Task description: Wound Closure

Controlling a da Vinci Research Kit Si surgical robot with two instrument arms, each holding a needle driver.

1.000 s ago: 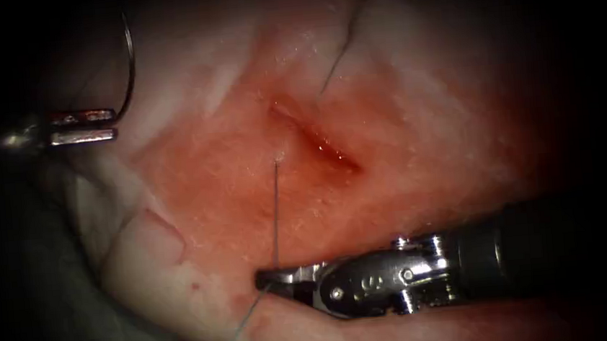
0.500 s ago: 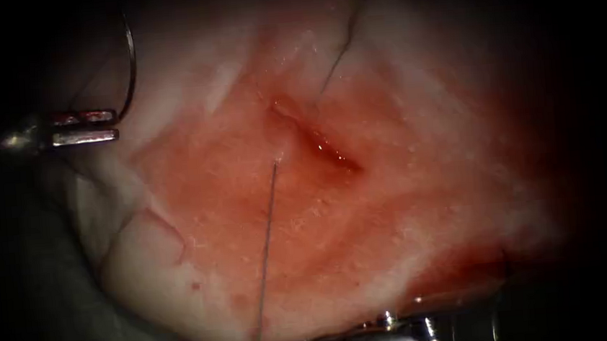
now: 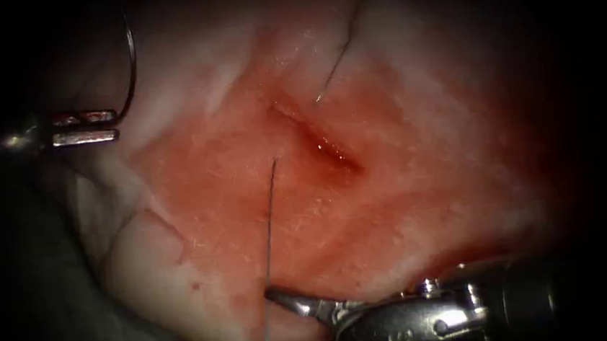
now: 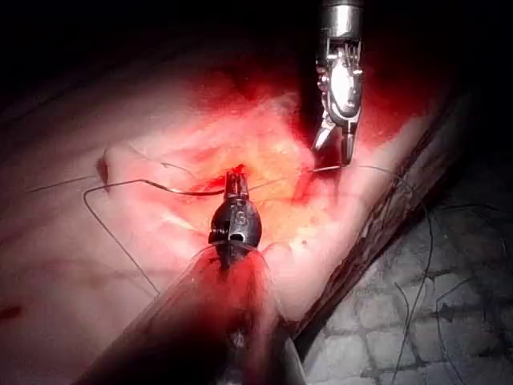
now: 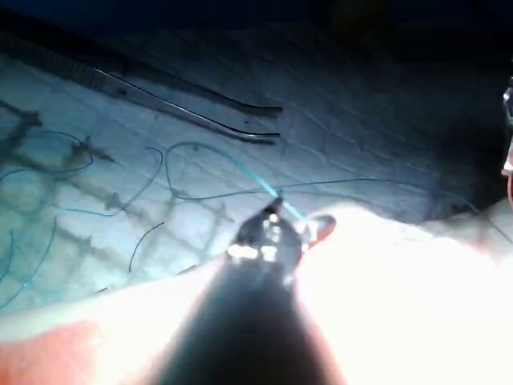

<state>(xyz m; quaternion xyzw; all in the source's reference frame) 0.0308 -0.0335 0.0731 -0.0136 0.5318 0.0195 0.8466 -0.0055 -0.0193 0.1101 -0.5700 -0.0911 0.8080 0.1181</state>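
Needle (image 3: 129,68) far left of cut (image 3: 319,142); thread (image 3: 270,224) between.

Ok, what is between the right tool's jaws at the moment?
The right tool has its jaws open around the thread that comes out of the tissue left of the cut; whether they touch it cannot be told. The left tool holds the needle off the tissue.

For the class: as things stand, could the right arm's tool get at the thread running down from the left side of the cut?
Probably yes: the right tool has its jaws open astride the thread, nothing between them.
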